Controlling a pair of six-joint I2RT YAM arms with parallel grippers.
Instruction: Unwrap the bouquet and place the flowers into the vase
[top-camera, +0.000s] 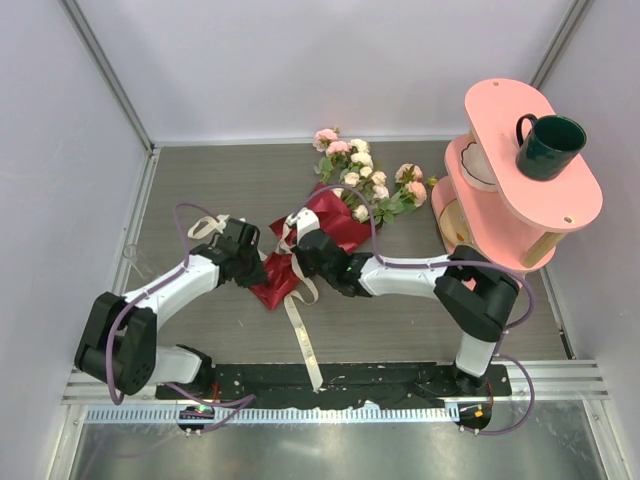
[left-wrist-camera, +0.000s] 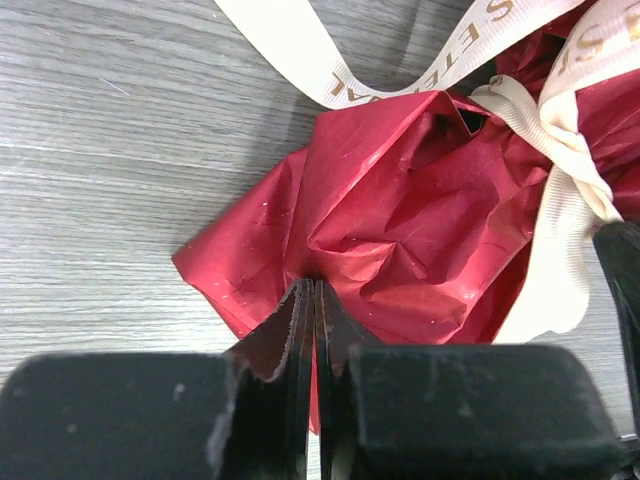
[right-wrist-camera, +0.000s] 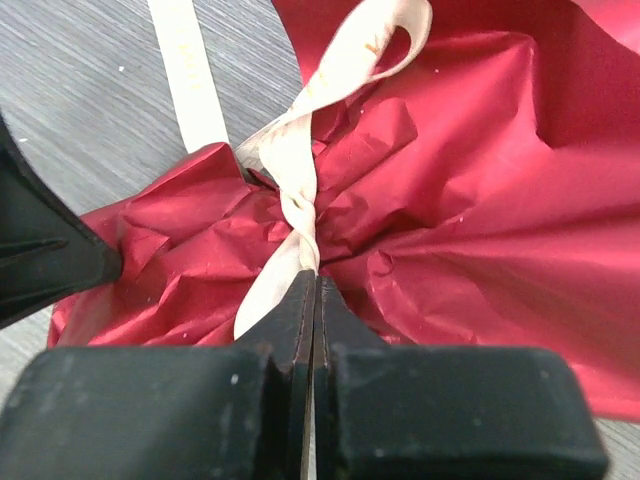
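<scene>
The bouquet (top-camera: 335, 215) lies at mid-table, its pink and cream flowers (top-camera: 362, 172) pointing to the far side. The dark red paper (left-wrist-camera: 400, 220) is crumpled round the stems. My left gripper (left-wrist-camera: 314, 288) is shut on the paper's near edge, and a strip of red shows between its jaws. My right gripper (right-wrist-camera: 316, 280) is shut on the twisted cream ribbon (right-wrist-camera: 300, 210) at the knot, above the red paper (right-wrist-camera: 480, 200). In the top view the left gripper (top-camera: 268, 272) and the right gripper (top-camera: 298, 248) meet at the wrapped end. I cannot make out the vase.
A loose ribbon tail (top-camera: 300, 340) trails toward the near edge. A pink two-tier shelf (top-camera: 575, 205) stands at the right with a dark green mug (top-camera: 548, 147) on top. White walls close the back and sides.
</scene>
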